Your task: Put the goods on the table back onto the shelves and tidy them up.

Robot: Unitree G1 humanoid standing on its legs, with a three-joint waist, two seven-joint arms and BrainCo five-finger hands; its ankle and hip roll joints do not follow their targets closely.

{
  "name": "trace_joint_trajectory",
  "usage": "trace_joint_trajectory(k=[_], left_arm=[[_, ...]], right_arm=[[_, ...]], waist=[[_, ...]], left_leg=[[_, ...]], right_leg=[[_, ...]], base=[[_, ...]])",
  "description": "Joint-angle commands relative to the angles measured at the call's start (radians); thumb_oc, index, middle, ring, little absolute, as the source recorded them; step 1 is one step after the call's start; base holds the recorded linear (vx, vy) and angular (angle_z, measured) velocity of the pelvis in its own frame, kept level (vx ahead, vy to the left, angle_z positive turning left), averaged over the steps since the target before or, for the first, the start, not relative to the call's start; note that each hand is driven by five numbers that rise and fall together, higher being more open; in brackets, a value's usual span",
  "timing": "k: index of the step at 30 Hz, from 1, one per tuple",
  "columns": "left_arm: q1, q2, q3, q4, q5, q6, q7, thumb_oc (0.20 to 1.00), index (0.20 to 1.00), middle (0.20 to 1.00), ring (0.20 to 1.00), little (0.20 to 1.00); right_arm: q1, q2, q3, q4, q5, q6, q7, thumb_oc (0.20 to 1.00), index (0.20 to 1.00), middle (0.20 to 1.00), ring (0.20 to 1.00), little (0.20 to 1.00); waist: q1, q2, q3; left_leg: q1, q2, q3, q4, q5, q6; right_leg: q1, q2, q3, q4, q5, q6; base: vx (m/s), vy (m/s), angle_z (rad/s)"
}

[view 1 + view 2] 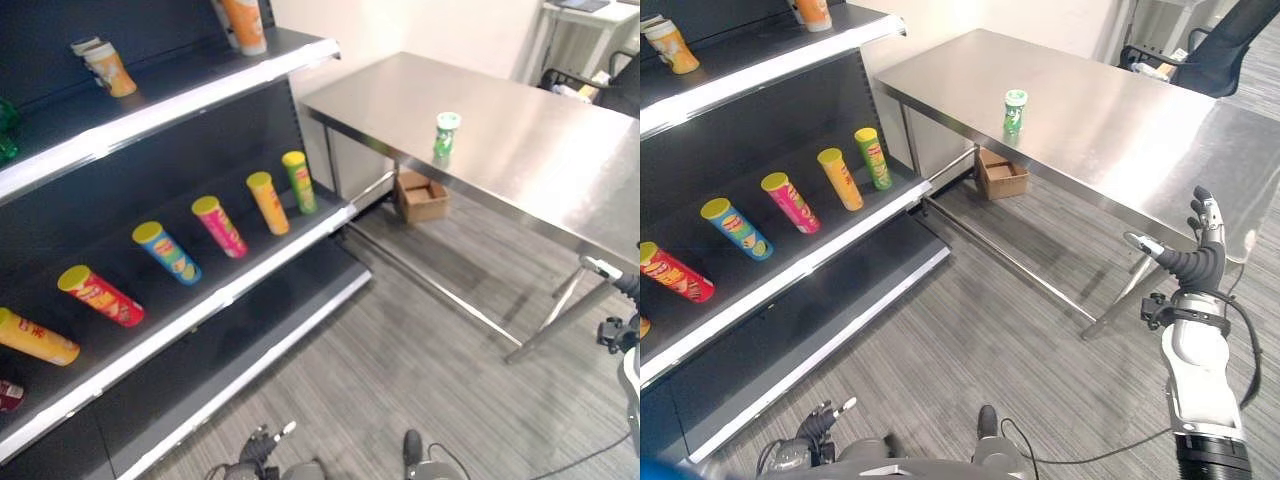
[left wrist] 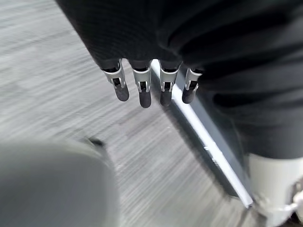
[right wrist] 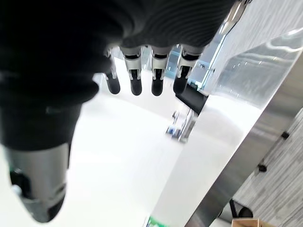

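Observation:
A green can (image 1: 446,135) stands upright on the steel table (image 1: 540,150), alone, near its left front part. On the dark shelf's middle board (image 1: 235,288) several chip cans stand in a row: green (image 1: 298,181), orange (image 1: 268,202), pink (image 1: 220,226), blue (image 1: 167,252), red (image 1: 100,295), yellow (image 1: 35,338). My right hand (image 1: 1196,256) is raised by the table's near edge, well short of the green can, fingers (image 3: 135,78) straight and empty. Low over the floor hangs my left hand (image 1: 821,424), its fingers (image 2: 144,90) straight and holding nothing.
A cardboard box (image 1: 421,195) sits on the floor under the table. The top board carries an upright cup-like can (image 1: 108,68) and an orange can (image 1: 245,25). A dark office chair (image 1: 1225,50) and a white desk (image 1: 585,20) stand behind the table. Grey carpet lies between shelf and table.

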Motion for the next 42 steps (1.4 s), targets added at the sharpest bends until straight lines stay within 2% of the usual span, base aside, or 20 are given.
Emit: trace_joint_trajectory(k=[1,3,5,7,11,12,13,14,15,16,17,18,21,23,24,25,26,29,37,42], left_arm=[[-0.033,0.056,-0.022,-0.009,0.011,-0.004,0.016,1.000,1.000,1.000,1.000,1.000],[-0.031,0.061,-0.023,-0.012,0.019,-0.004,0.011,1.000,1.000,1.000,1.000,1.000],[-0.027,0.056,-0.023,0.006,0.038,-0.002,0.017,1.000,1.000,1.000,1.000,1.000],[-0.025,0.060,-0.011,0.022,0.038,-0.002,0.024,1.000,1.000,1.000,1.000,1.000],[-0.028,0.066,0.006,0.003,0.004,-0.005,0.030,1.000,1.000,1.000,1.000,1.000],[-0.031,0.073,-0.001,-0.008,0.003,-0.002,0.027,1.000,1.000,1.000,1.000,1.000],[-0.035,0.081,-0.004,-0.004,0.009,0.001,0.029,1.000,1.000,1.000,1.000,1.000],[-0.038,0.087,-0.003,-0.005,0.009,0.002,0.031,1.000,1.000,1.000,1.000,1.000],[-0.038,0.089,-0.005,-0.005,0.010,0.001,0.030,1.000,1.000,1.000,1.000,1.000],[-0.042,0.092,-0.015,0.003,0.018,0.002,0.026,1.000,1.000,1.000,1.000,1.000],[-0.044,0.093,-0.022,0.015,0.027,0.002,0.023,1.000,1.000,1.000,1.000,1.000],[-0.052,0.093,-0.027,0.040,0.042,0.004,0.018,1.000,1.000,1.000,1.000,1.000],[-0.050,0.103,-0.006,0.064,0.044,0.005,0.017,1.000,1.000,1.000,1.000,1.000],[-0.050,0.113,0.005,0.085,0.047,0.008,0.015,1.000,1.000,1.000,1.000,1.000],[-0.050,0.113,0.005,0.085,0.047,0.008,0.015,1.000,1.000,1.000,1.000,1.000],[-0.048,0.117,0.004,0.087,0.049,0.011,0.016,1.000,1.000,1.000,1.000,1.000],[-0.048,0.121,0.003,0.089,0.047,0.012,0.012,1.000,1.000,1.000,1.000,1.000],[-0.036,0.118,0.004,0.101,0.068,0.015,0.009,1.000,1.000,1.000,1.000,1.000],[-0.005,0.111,-0.002,0.090,0.040,0.011,-0.007,1.000,1.000,1.000,1.000,1.000],[0.006,0.116,-0.013,0.080,0.022,0.011,-0.016,1.000,1.000,1.000,1.000,1.000]], right_arm=[[-0.064,-0.041,-0.038,-0.028,-0.029,-0.007,-0.045,1.000,1.000,1.000,1.000,1.000],[-0.070,-0.041,-0.037,-0.029,-0.035,-0.003,-0.047,1.000,1.000,1.000,1.000,1.000],[-0.085,-0.055,-0.019,-0.011,-0.057,0.006,-0.043,1.000,1.000,1.000,1.000,1.000],[-0.102,-0.075,0.004,0.018,-0.079,0.020,-0.026,1.000,1.000,1.000,1.000,1.000],[-0.140,-0.098,0.015,0.055,-0.120,0.043,-0.027,1.000,1.000,1.000,1.000,1.000],[-0.151,-0.099,0.006,0.047,-0.127,0.047,-0.030,1.000,1.000,1.000,1.000,1.000],[-0.151,-0.101,-0.001,0.045,-0.135,0.046,-0.035,1.000,1.000,1.000,1.000,1.000],[-0.144,-0.108,-0.016,0.043,-0.146,0.048,-0.042,1.000,1.000,1.000,1.000,1.000],[-0.144,-0.117,-0.028,0.046,-0.149,0.050,-0.045,1.000,1.000,1.000,1.000,1.000],[-0.146,-0.142,-0.058,0.051,-0.153,0.052,-0.051,1.000,1.000,1.000,1.000,1.000],[-0.147,-0.157,-0.077,0.060,-0.148,0.050,-0.060,1.000,1.000,1.000,1.000,1.000],[-0.132,-0.183,-0.116,0.087,-0.142,0.051,-0.076,1.000,1.000,1.000,1.000,1.000],[-0.085,-0.197,-0.186,0.151,-0.130,0.060,-0.114,1.000,1.000,1.000,1.000,1.000],[-0.039,-0.226,-0.248,0.206,-0.125,0.076,-0.133,1.000,1.000,1.000,1.000,1.000],[-0.038,-0.227,-0.249,0.207,-0.125,0.075,-0.132,1.000,1.000,1.000,1.000,1.000],[-0.011,-0.239,-0.280,0.221,-0.123,0.081,-0.135,1.000,1.000,1.000,1.000,1.000],[0.004,-0.245,-0.285,0.232,-0.127,0.086,-0.132,1.000,1.000,1.000,1.000,1.000],[0.026,-0.270,-0.315,0.248,-0.124,0.091,-0.112,1.000,1.000,1.000,1.000,1.000],[-0.015,-0.364,-0.233,0.294,-0.108,0.085,-0.011,1.000,1.000,1.000,1.000,1.000],[-0.068,-0.399,-0.148,0.347,-0.055,0.067,0.045,1.000,1.000,1.000,1.000,1.000]], waist=[[0.045,0.019,0.039],[0.044,0.035,0.037],[0.048,0.042,0.029],[0.050,0.028,0.013],[0.069,-0.003,-0.011],[0.065,-0.010,0.003],[0.061,-0.016,0.010],[0.062,-0.017,0.016],[0.065,-0.019,0.018],[0.060,-0.018,0.018],[0.053,-0.018,0.019],[0.034,-0.018,0.027],[0.013,-0.039,0.031],[-0.007,-0.071,0.038],[-0.008,-0.071,0.039],[-0.018,-0.086,0.039],[-0.020,-0.093,0.035],[-0.019,-0.102,0.018],[-0.011,-0.056,-0.021],[-0.003,-0.034,-0.025]], left_leg=[[-0.101,0.074,0.068,-0.077,0.124,0.004],[-0.096,0.090,0.127,-0.111,0.149,0.005],[-0.067,0.093,0.135,-0.137,0.162,0.014],[-0.043,0.088,0.158,-0.124,0.149,0.027],[0.030,0.063,0.204,-0.159,0.101,0.072],[0.063,0.046,0.196,-0.172,0.082,0.091],[0.081,0.035,0.192,-0.177,0.071,0.099],[0.106,0.025,0.179,-0.186,0.052,0.107],[0.111,0.020,0.169,-0.188,0.042,0.106],[0.112,0.017,0.141,-0.190,0.037,0.099],[0.115,0.017,0.126,-0.193,0.033,0.095],[0.129,0.020,0.087,-0.193,0.016,0.085],[0.157,0.028,0.038,-0.177,-0.016,0.066],[0.173,0.014,-0.005,-0.153,-0.043,0.055],[0.172,0.013,-0.007,-0.150,-0.044,0.055],[0.174,0.003,-0.032,-0.141,-0.053,0.056],[0.177,-0.006,-0.046,-0.139,-0.059,0.059],[0.190,-0.016,-0.064,-0.139,-0.071,0.060],[0.197,0.051,-0.091,-0.135,-0.066,0.024],[0.189,0.100,-0.107,-0.125,-0.049,-0.014]], right_leg=[[0.178,0.032,-0.050,0.004,-0.172,0.074],[0.194,0.049,-0.054,0.005,-0.185,0.074],[0.217,0.054,-0.043,0.006,-0.199,0.078],[0.236,0.028,-0.036,0.023,-0.221,0.087],[0.176,-0.044,-0.055,0.224,-0.232,0.135],[0.112,-0.079,-0.067,0.374,-0.201,0.165],[0.084,-0.098,-0.074,0.441,-0.165,0.181],[0.040,-0.142,-0.098,0.495,-0.112,0.176],[0.025,-0.167,-0.118,0.479,-0.104,0.169],[0.010,-0.195,-0.140,0.408,-0.093,0.161],[-0.002,-0.199,-0.136,0.362,-0.084,0.161],[-0.031,-0.195,-0.091,0.247,-0.046,0.173],[-0.067,-0.199,-0.032,0.130,0.028,0.200],[-0.083,-0.198,0.019,0.098,0.085,0.219],[-0.081,-0.199,0.017,0.096,0.086,0.220],[-0.083,-0.185,0.063,0.096,0.097,0.222],[-0.076,-0.178,0.079,0.094,0.084,0.220],[-0.040,-0.178,0.072,0.083,0.060,0.224],[-0.003,-0.121,0.035,0.097,-0.043,0.179],[0.035,-0.077,0.001,0.086,-0.091,0.144]], base=[[0.18,0.010,-0.99],[0.21,0.070,-0.46],[0.26,0.146,0.26],[0.35,0.222,-0.14],[0.23,0.199,-0.29],[0.14,0.226,-0.08],[0.16,0.214,0.11],[0.13,0.106,0.43],[0.14,0.012,0.69],[0.11,-0.059,0.81],[0.19,-0.146,1.23],[0.20,-0.146,1.26],[0.24,-0.175,1.05],[0.25,-0.174,0.85],[0.16,-0.148,1.20],[0.12,-0.109,1.06],[0.15,-0.125,0.74],[0.10,-0.149,0.28],[0.07,-0.183,0.12],[0.03,-0.192,0.14]])
